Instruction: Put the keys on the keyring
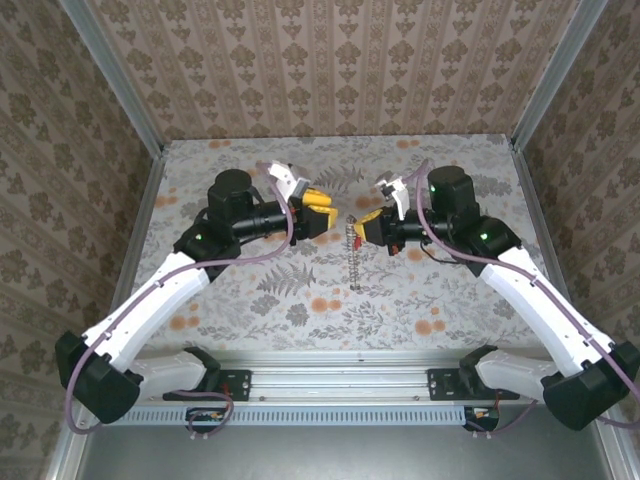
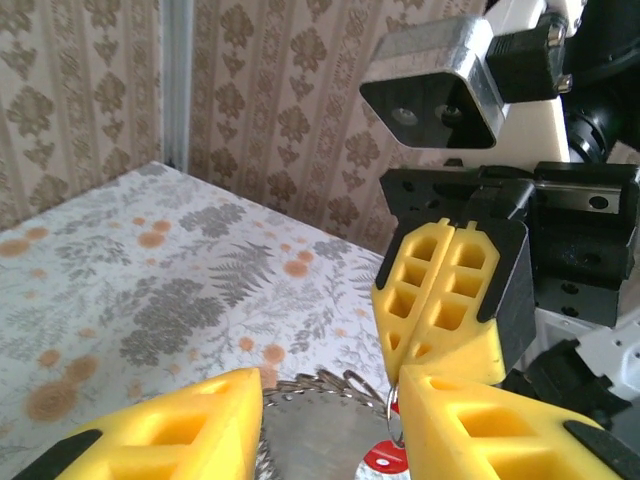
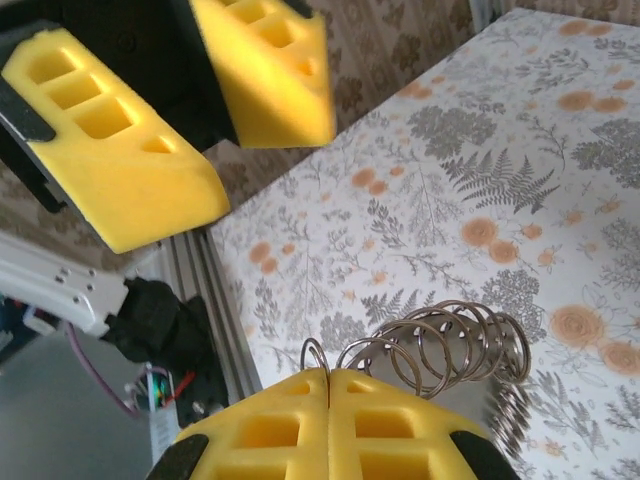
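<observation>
Even, diffuse illumination is provided from above; only soft shadows are cast on the table [image 1: 300,300]. No glare is observed. In the wrist views, the near yellow fingers [image 2: 170,430] and the wire coil [image 3: 450,345] are rendered slightly blurred.

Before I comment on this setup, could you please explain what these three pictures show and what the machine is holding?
These are two white-and-black robot arms bolted at the near edge of a floral-patterned table. One picture looks down from above and behind them; the other two come from a camera on each wrist, with that gripper's yellow fingers in front. The left gripper is open. The right gripper is shut on the keyring, a silvery coiled wire chain that hangs below it in the overhead view. In the left wrist view, the tiny key with a red plastic head peeks out low between the left fingers; whether it is touched, I cannot tell.
</observation>
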{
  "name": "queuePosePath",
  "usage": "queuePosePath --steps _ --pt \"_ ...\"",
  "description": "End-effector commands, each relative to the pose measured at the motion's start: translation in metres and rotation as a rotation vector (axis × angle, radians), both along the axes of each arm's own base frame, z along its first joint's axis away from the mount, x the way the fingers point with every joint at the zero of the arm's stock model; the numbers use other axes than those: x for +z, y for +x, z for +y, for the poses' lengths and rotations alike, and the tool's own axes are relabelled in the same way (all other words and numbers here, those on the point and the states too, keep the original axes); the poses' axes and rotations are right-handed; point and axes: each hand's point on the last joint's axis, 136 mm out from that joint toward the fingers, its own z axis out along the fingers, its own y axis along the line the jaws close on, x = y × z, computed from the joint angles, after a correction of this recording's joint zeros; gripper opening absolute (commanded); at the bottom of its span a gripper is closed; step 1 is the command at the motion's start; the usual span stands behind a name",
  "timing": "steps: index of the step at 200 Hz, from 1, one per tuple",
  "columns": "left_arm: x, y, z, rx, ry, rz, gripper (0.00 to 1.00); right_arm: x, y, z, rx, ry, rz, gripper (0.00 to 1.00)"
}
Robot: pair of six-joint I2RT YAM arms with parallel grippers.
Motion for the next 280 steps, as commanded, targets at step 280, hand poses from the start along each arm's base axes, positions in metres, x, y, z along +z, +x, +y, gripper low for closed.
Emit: queuePosePath --steps 280 --pt "-0.014 -0.027 -0.039 -0.255 0.013 0.118 0.26 0.016 -0.005 -0.002 0.058 -0.079 -0.118 0.00"
